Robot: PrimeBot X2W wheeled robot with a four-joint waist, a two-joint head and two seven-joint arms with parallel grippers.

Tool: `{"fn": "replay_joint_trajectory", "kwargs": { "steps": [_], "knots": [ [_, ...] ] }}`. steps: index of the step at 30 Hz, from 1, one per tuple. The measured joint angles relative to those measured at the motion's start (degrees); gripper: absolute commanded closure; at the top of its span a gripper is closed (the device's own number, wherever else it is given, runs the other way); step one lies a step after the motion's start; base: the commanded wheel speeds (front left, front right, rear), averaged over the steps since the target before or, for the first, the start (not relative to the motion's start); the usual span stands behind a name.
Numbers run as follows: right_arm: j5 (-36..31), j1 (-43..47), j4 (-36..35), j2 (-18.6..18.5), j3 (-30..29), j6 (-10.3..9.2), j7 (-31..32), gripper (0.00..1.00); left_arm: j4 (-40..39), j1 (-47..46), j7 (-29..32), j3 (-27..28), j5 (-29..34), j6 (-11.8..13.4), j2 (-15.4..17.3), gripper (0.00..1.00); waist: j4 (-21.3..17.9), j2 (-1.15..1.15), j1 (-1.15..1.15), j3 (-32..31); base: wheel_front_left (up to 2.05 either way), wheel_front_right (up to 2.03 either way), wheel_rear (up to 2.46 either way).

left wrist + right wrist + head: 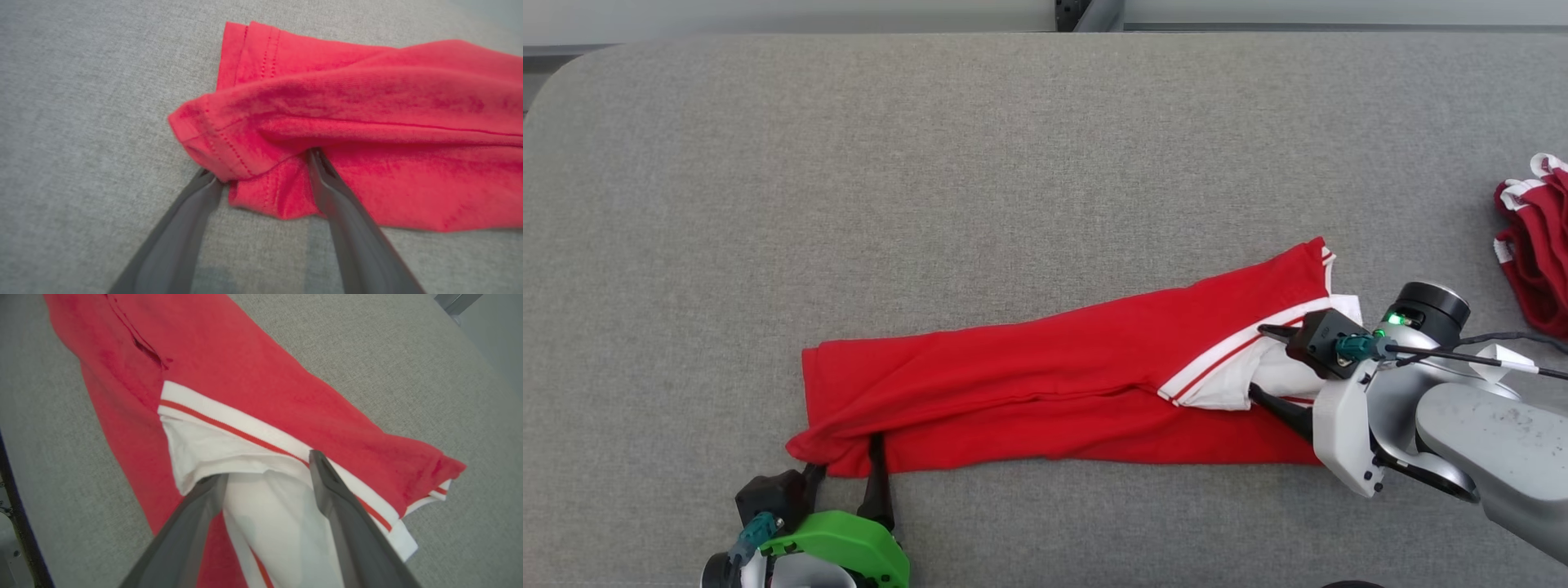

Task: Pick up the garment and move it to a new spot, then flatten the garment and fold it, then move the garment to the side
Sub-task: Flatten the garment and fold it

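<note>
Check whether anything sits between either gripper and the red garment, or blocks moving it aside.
Nothing visible does. The left gripper, fingers open, straddles the garment at its hem corner; the right gripper, also open, straddles its white collar end. A separate red-and-white pile lies at the table edge on the right, apart from it.

Garment [1054, 367] on table [849, 163], heap [1539, 237] at right

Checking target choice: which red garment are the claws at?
The long folded red-and-white garment at centre, left claw and right claw at its ends; the crumpled red garment lies apart at the right edge.
</note>
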Motion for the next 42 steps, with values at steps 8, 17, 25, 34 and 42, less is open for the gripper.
{"fn": "replay_joint_trajectory", "kwargs": {
  "steps": [8,17,25,34,42],
  "knots": [
    [0.1,0.8,-0.9,0.0,0.3,0.00,1.0,1.00,-0.2,-0.4,0.0,-0.5,-0.6,0.1,-0.1,0.00,1.1,0.00,0.00,0.6,0.00,0.00,0.00],
    [2.0,4.6,2.2,1.6,-3.3,0.00,-6.2,1.00,0.0,1.0,0.1,1.3,-0.3,0.1,-0.1,0.00,-1.5,0.00,0.00,-1.6,0.00,0.00,0.00],
    [-2.6,14.9,7.2,9.3,-12.4,0.00,-11.7,0.61,0.3,1.7,0.1,2.5,0.6,-0.4,0.2,0.00,-5.5,0.00,0.00,-3.4,0.00,0.00,0.00],
    [-6.0,26.7,6.6,15.6,-23.7,0.00,-15.2,0.00,0.7,2.7,0.2,3.8,1.4,-0.4,0.1,0.00,-8.3,0.00,0.00,-4.7,0.00,0.00,0.00],
    [-6.5,35.8,0.0,15.8,-35.3,0.00,-15.6,0.00,-0.1,5.0,0.4,5.4,3.1,0.2,0.0,0.00,-10.1,0.00,0.00,-7.6,0.00,0.00,0.00]
  ]
}}
